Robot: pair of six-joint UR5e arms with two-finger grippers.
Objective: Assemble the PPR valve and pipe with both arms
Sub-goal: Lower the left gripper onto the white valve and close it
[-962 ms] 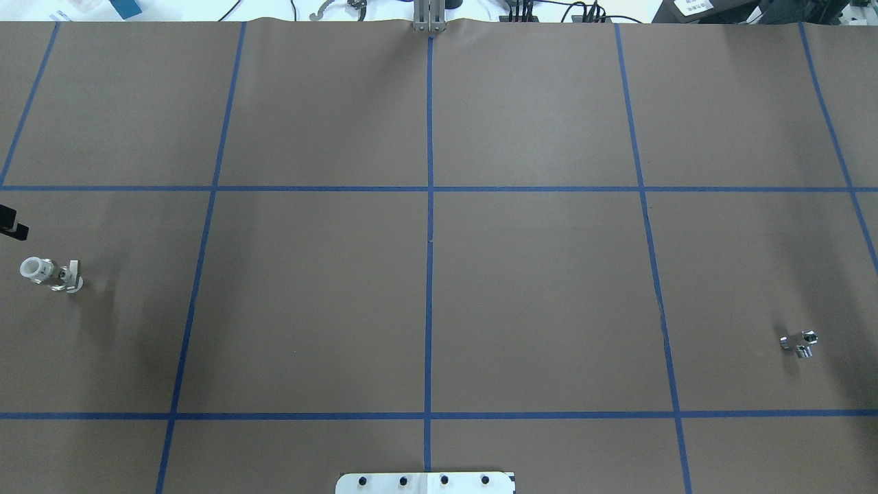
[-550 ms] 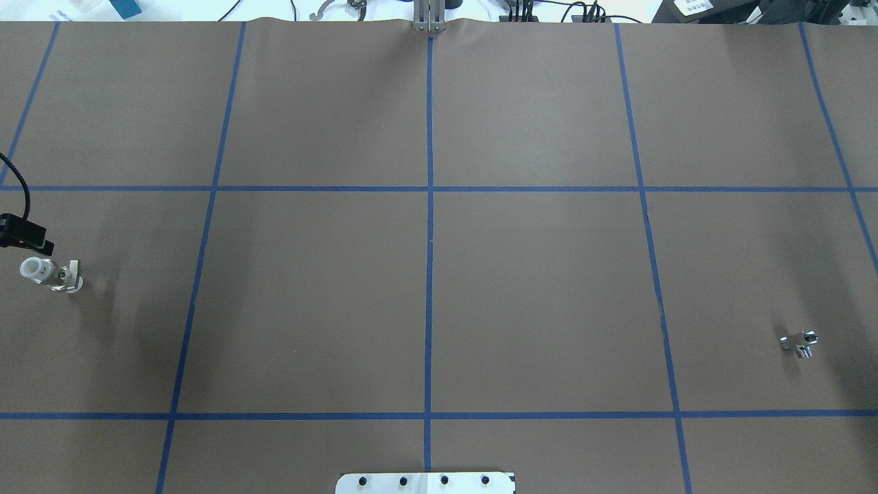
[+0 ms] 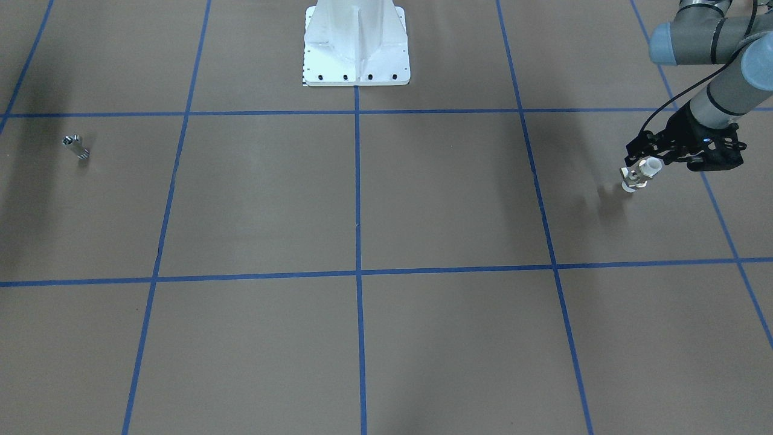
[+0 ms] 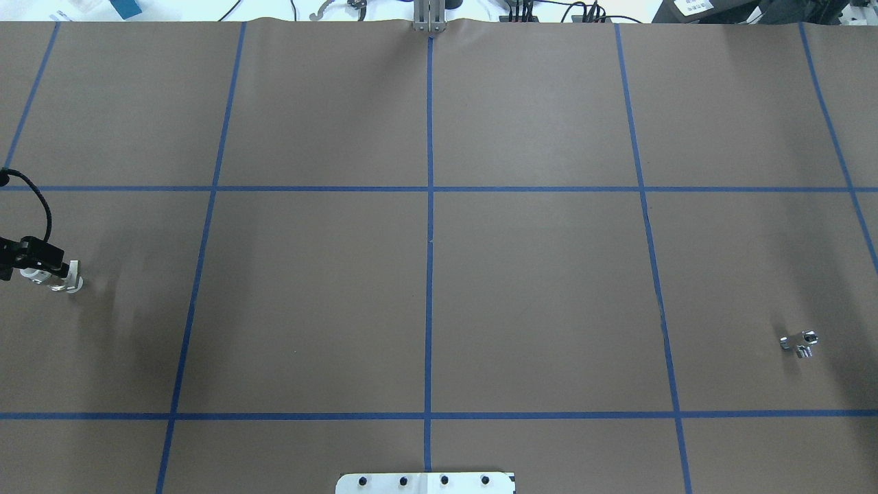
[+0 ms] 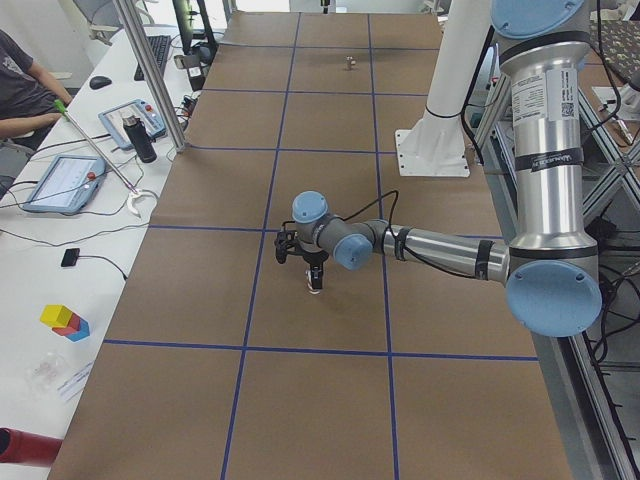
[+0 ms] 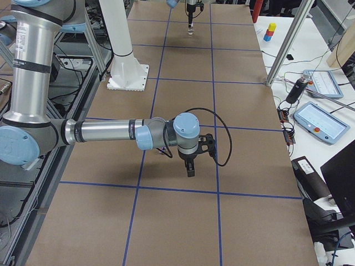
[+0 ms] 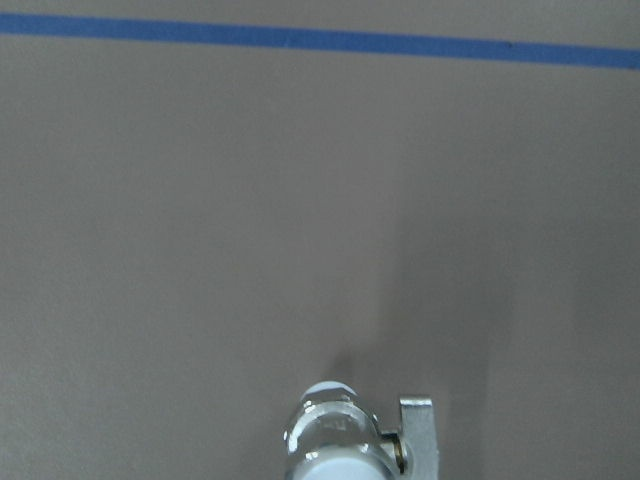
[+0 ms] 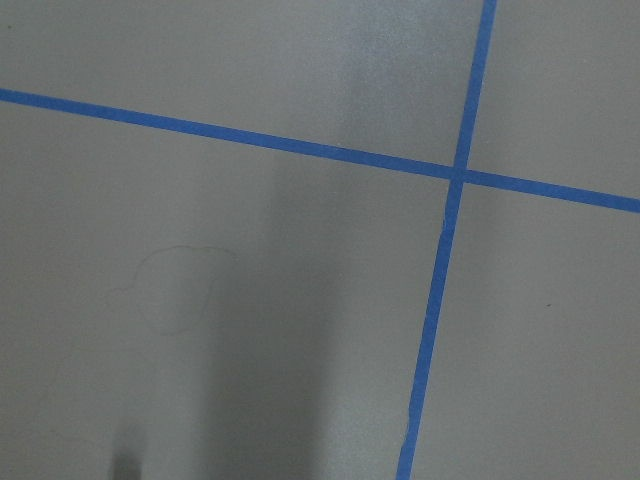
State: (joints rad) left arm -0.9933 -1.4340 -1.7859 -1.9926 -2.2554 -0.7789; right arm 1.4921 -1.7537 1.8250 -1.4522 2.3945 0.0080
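Note:
The PPR valve (image 3: 640, 174) stands on the brown table at the robot's far left, white ends and metal middle; it also shows in the overhead view (image 4: 65, 278), the left wrist view (image 7: 345, 440) and the exterior left view (image 5: 314, 281). My left gripper (image 3: 653, 158) is right over its upper white end and looks open, with fingers beside it. The pipe (image 4: 799, 343) lies alone at the far right, also seen from the front (image 3: 76, 147). My right gripper (image 6: 189, 168) shows only in the exterior right view, pointing down; I cannot tell whether it is open or closed.
The white bolted pedestal (image 3: 356, 45) stands at the robot's edge of the table. Blue tape lines (image 4: 429, 206) divide the brown cover into squares. Tablets and a bottle (image 5: 140, 135) lie on the side desk beyond the table's far edge.
My left gripper has come in from the left edge and moved down over the valve's white upper end. The valve and the pipe have not moved.

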